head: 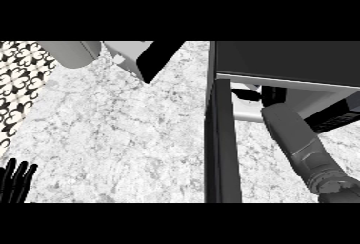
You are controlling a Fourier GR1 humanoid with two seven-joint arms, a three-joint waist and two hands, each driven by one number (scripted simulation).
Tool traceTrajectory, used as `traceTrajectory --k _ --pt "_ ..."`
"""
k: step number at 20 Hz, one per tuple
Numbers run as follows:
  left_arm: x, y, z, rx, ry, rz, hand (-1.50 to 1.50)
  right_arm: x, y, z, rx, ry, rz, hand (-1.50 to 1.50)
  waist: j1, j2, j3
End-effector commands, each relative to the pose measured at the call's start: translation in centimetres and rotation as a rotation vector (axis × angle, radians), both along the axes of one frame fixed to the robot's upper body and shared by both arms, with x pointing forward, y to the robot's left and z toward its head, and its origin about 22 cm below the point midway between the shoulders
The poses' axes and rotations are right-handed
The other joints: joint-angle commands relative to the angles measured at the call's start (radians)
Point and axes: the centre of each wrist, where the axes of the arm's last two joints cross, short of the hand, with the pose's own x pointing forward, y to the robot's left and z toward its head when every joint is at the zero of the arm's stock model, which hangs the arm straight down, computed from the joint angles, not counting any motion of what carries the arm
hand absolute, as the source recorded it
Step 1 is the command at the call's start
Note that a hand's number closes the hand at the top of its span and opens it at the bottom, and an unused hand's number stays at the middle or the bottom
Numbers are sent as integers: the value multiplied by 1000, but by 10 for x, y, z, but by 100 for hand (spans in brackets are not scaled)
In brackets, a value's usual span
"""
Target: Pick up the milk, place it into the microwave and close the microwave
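The left hand [17, 180] is seen resting at the lower left edge, fingers straight and upright, on the speckled counter [119, 138]. The right forearm [301, 143] is extended into the microwave [281, 62], beside its open door [224, 143]. The right hand [273, 95] is mostly hidden inside; its fingers cannot be made out. A small white object just left of it may be the milk [243, 87].
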Motion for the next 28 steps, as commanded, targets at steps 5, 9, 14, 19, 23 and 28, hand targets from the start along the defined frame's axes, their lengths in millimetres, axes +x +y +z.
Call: traceTrajectory --k 5,9,14,19,23,28 --pt "-9 -6 4 -2 -11 18 -150 -8 13 -14 20 0 30 -150 -19 -15 0" --pt "-12 -6 -2 1 -19 12 -150 -9 -14 -12 66 2 36 -150 -30 -16 -1" --pt "-18 -9 -4 6 -11 20 -150 -17 -30 -19 101 7 93 -150 -48 -23 -1" --pt "-26 -13 -4 15 -11 29 -150 -20 -38 -21 215 2 178 -150 -59 -28 -1" --pt "-40 -19 5 -2 12 -7 -150 -42 -39 -49 279 9 249 -150 -69 -34 -2" --pt "-35 -32 10 24 29 -15 -150 -53 0 -67 389 22 267 -150 -93 -43 -3"
